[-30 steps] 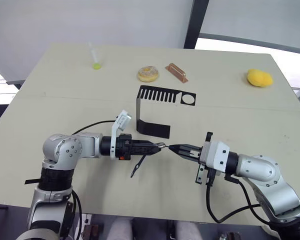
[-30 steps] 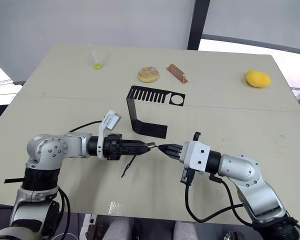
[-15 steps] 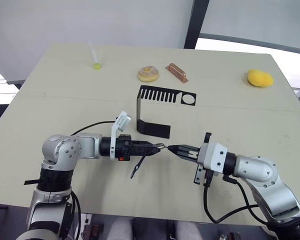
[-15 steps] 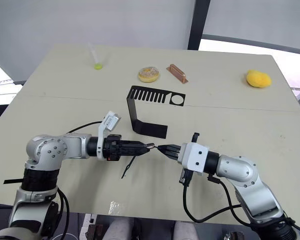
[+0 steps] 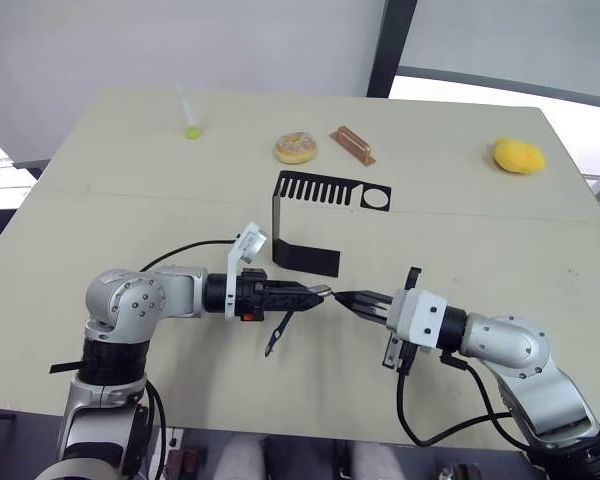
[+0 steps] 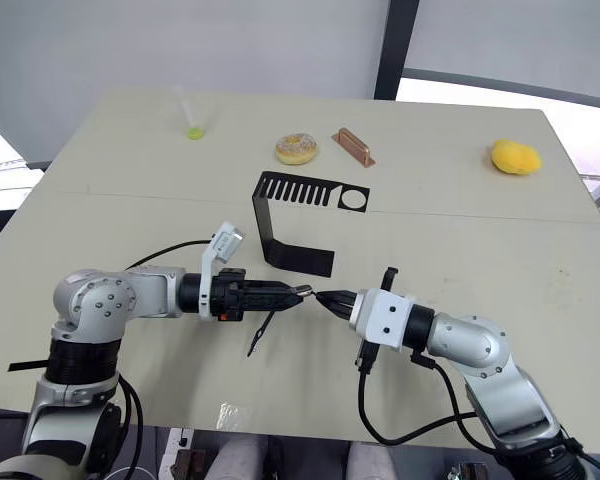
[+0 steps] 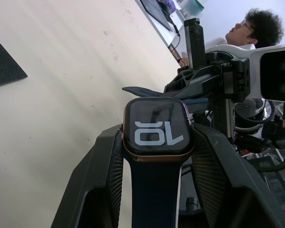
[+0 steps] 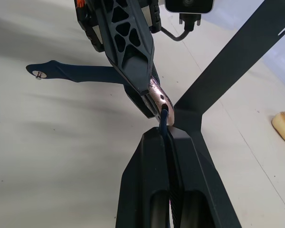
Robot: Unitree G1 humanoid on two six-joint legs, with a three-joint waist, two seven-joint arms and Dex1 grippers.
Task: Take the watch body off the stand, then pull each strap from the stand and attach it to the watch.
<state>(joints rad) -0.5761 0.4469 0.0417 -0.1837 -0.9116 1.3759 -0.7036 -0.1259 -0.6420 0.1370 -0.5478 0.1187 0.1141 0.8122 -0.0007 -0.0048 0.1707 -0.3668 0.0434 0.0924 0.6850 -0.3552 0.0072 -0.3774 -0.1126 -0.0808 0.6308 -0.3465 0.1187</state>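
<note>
Watch body (image 7: 156,131), rounded-square with white digits on black, clamped between left gripper (image 5: 315,294) fingers; one navy strap (image 5: 277,336) attached, dangling below them. Second strap (image 8: 165,121) pinched edge-on between right gripper (image 5: 348,297) fingers, tip meeting the case. Beyond both fingertips, one empty black stand (image 5: 315,219) on beige table (image 5: 120,160).
</note>
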